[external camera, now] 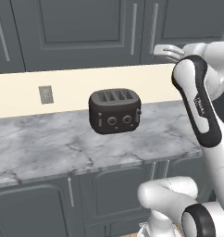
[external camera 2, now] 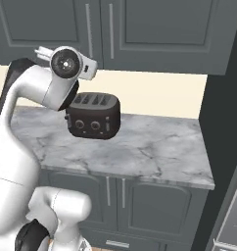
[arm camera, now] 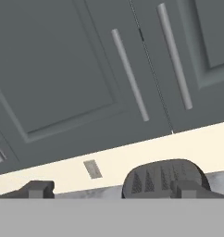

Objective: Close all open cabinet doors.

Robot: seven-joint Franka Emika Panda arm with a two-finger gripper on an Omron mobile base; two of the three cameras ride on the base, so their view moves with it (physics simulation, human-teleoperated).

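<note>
The wall cabinet doors [external camera: 81, 23] are dark grey with long silver bar handles [external camera: 133, 28]. They hang above the counter, and the ones in view look flush with their frames. In the hand view, the left door [arm camera: 63, 69] and the right door [arm camera: 206, 41] meet at a thin seam with a handle on each side. My gripper [external camera: 164, 51] is raised just below and in front of the doors, touching nothing. The right base view has the gripper [external camera 2: 42, 52] beside the white wrist. Its fingertips [arm camera: 37, 189] stand wide apart around the gripper [arm camera: 113, 189], which is open and empty.
A black four-slot toaster [external camera: 115, 110] sits on the grey marble counter [external camera: 49, 148], below the hand. A wall outlet [external camera: 46, 94] is on the cream backsplash. Grey base cabinets [external camera: 114, 194] run under the counter. A tall dark panel [external camera 2: 223, 122] bounds the counter on the right.
</note>
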